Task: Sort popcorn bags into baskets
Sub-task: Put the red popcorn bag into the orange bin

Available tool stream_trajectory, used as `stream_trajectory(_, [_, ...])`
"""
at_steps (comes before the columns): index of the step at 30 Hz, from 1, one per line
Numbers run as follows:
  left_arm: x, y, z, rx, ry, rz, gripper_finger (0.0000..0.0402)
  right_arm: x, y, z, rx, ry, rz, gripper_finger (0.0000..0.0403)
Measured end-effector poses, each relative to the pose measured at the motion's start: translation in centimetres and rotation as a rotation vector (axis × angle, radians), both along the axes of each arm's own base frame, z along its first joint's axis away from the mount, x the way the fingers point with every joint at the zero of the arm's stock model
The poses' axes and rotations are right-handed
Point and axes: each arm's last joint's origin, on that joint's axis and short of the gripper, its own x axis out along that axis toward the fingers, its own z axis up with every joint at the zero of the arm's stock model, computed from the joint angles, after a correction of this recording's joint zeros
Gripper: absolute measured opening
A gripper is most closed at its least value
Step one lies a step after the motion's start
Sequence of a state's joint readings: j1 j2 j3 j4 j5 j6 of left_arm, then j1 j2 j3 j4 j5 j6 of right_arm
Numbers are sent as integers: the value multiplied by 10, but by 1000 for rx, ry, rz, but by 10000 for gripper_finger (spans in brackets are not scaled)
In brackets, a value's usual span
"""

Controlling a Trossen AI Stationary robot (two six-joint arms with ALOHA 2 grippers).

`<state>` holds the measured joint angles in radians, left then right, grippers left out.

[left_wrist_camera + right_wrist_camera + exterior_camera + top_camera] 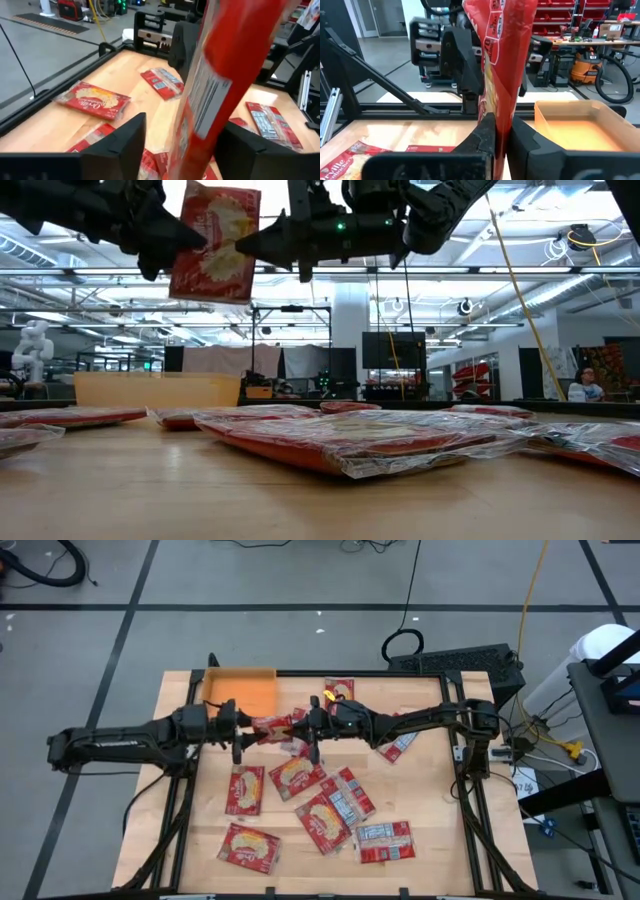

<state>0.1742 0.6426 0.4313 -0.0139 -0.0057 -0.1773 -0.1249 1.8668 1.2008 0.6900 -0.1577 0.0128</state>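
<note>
We read this as a mid-air handover of 1 popcorn bag [272, 726], held above the tabletop [430, 840] between the 2 arms, just beside the orange basket [242, 691]. The right hand [501, 131] is clamped on the bag: in its wrist view the 2 dark fingers pinch the lower edge of the red packet, which stands upright in front of the lens. The left hand [182, 145] has its fingers spread, with the bag passing through the gap; we see no pinch on it from that side. In the low view the bag [214, 242] hangs well clear of the wood, with the left hand's dark body at its one edge and the right hand at the other.

So the step in hand, as we judge it, is passing or re-gripping the bag before it goes to the basket. The basket looks empty in the high view.

The next move calls for only 1 firm grip at a time: either the left hand closes before the right one lets go, or the right hand carries the bag over the basket's rim and drops it. About 8 more bags [246, 789] lie flat on the tabletop, some overlapping, waiting to be sorted.
</note>
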Motion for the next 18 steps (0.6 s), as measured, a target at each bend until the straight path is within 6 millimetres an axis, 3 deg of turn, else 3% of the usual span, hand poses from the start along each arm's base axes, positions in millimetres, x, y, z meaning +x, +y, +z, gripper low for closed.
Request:
stream_trajectory(8, [6, 1, 2, 46, -29, -14, 23, 0, -2, 1, -21, -9, -36, 24])
stream_trajectory(13, [-4, 6, 28, 50, -19, 30, 34, -3, -3, 4, -69, 15, -105, 62])
stream_trajectory(18, [-18, 15, 45, 56, 158, 119, 31, -16, -4, 2, -95, 81, -200, 106])
